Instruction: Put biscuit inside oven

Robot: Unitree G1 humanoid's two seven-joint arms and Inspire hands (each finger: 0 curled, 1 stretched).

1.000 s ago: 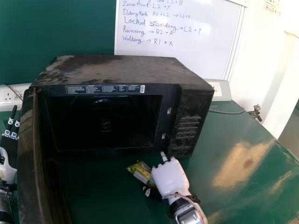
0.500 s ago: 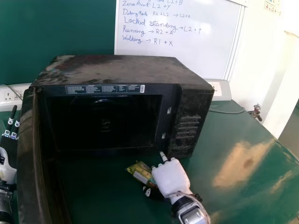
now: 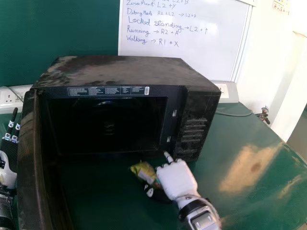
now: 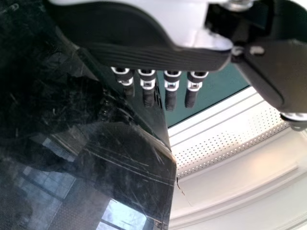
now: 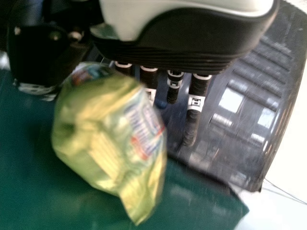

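Fingers of the robot's right hand are partly bent, one extended straighter than the rest, with a green-and-yellow biscuit packet clamped between them and the thumb. The packet is outside the microwave oven, before its opening's lower right corner, well in from the table's right edge. Left of the open oven door, the left hand has straight fingers, slightly apart.

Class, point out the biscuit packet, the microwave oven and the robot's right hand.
Biscuit packet (image 5: 108,139): right wrist view, middle of the wrapper.
Microwave oven (image 3: 120,71): head view, top panel.
Right hand (image 3: 177,179): head view, back of the hand.
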